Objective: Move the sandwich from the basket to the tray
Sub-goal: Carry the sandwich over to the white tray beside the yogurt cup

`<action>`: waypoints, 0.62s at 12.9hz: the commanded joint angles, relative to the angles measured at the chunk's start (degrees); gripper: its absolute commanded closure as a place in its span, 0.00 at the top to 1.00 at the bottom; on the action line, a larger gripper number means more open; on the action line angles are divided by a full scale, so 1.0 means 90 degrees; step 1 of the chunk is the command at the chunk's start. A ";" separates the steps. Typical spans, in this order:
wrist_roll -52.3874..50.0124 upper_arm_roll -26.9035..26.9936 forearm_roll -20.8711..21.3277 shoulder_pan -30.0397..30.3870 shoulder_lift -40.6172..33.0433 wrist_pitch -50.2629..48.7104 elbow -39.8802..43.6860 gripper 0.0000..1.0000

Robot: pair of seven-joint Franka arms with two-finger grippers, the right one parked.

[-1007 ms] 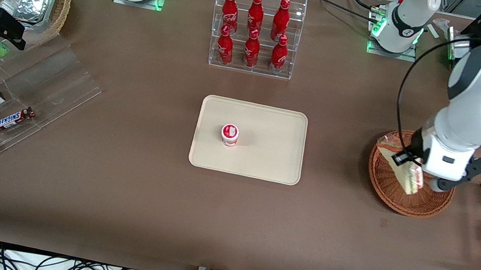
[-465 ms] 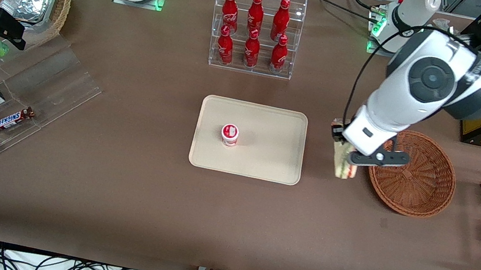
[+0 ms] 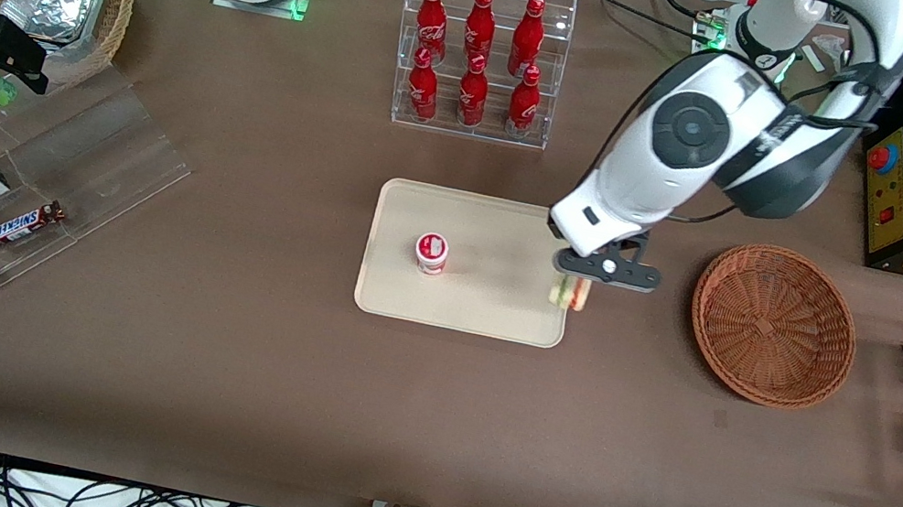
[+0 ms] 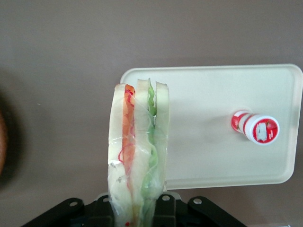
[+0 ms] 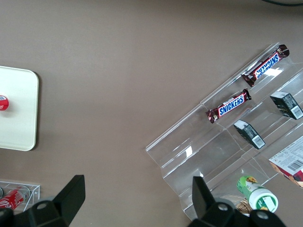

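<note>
The pincer (image 3: pixel 572 286) is hanging above the edge of the tray (image 3: pixel 487 316) that faces the basket (image 3: pixel 773 324), its fingers clamped on the sandwich (image 3: pixel 568 293). The sandwich is being held clear of the tray — edge-on, with the layers running vertically. In the left wrist view the sandwich (image 4: pixel 137 151) is showing white bread with red and green filling under clear wrap, its lower end gripped between the black pincer fingers (image 4: pixel 163 208), and part of it is overlapping the end of the tray (image 4: pixel 203 161).

The basket is sitting on the brown surface (image 3: pixel 210 360) toward the working arm's end, well apart from the tray, with nothing showing in it.

A small red-and-white cup (image 3: pixel 431 253) is standing upright on the tray, near its middle — apart from the sandwich. A clear rack of red bottles (image 3: pixel 479 59) is standing farther from the front camera than the tray.
</note>
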 commanded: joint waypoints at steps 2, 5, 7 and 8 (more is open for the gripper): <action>0.0008 0.0059 0.0233 -0.0219 0.0593 0.0355 0.0169 0.00; -0.0480 0.0049 0.0752 -0.0434 0.1033 0.0608 0.0150 0.00; -0.0996 0.0078 0.1131 -0.0639 0.1364 0.0901 0.0150 0.00; -0.1308 0.0078 0.1414 -0.0688 0.1501 0.0960 0.0140 0.00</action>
